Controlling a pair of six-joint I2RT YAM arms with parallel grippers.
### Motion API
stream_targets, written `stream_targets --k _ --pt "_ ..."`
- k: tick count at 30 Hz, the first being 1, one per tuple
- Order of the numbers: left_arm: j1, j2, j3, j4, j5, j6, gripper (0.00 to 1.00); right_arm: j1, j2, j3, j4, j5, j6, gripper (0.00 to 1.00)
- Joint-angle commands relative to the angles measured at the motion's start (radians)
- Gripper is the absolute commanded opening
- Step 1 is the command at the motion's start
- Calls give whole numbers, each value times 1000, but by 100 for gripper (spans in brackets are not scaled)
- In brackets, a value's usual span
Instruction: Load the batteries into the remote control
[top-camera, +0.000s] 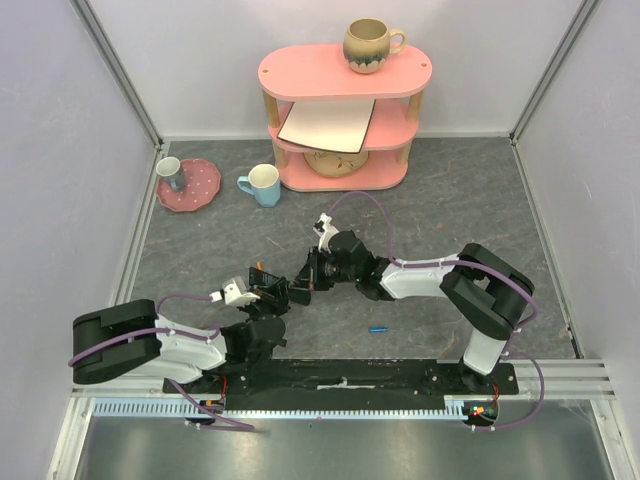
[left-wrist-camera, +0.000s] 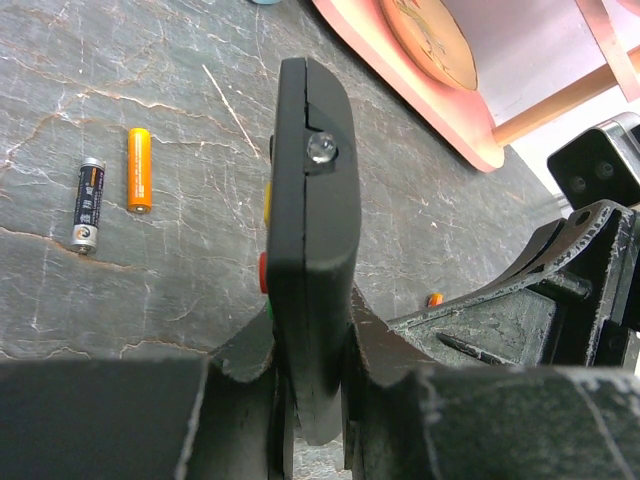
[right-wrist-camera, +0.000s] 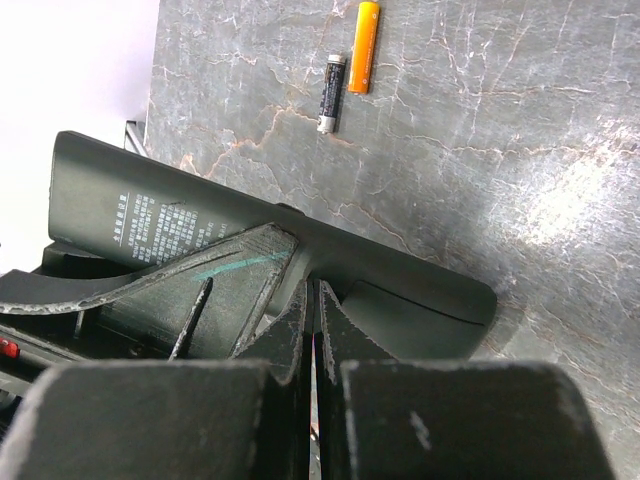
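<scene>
My left gripper (left-wrist-camera: 310, 335) is shut on the remote control (left-wrist-camera: 315, 200), a slim black bar held edge-on above the table, with coloured buttons on its left side. In the right wrist view the remote control (right-wrist-camera: 150, 215) shows its printed back. There my right gripper (right-wrist-camera: 312, 290) is shut, its tips pressed against the back beside the battery cover (right-wrist-camera: 430, 320). Two batteries lie side by side on the table: an orange battery (left-wrist-camera: 139, 169) (right-wrist-camera: 363, 32) and a dark battery (left-wrist-camera: 88, 205) (right-wrist-camera: 331, 93) with silver ends. From above, the left gripper (top-camera: 270, 295) and right gripper (top-camera: 312, 272) meet mid-table.
A pink shelf (top-camera: 340, 75) stands at the back with a mug (top-camera: 370, 45) on top. A pale blue cup (top-camera: 263, 185) and a pink plate (top-camera: 200, 190) holding a small cup sit at the back left. A small blue stick (top-camera: 378, 328) lies near the right arm.
</scene>
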Motion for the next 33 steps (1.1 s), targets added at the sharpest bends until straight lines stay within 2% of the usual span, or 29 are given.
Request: stream_targets --k 1,17,33 --pt "-4 -2 5 -46 -67 50 2 18 24 32 -140 15 -6 0" --pt "-4 -19 12 -46 -75 79 2 21 59 20 -213 25 -1 0" --pt "-4 -23 23 -46 -79 125 2 20 82 30 -350 108 -47 0"
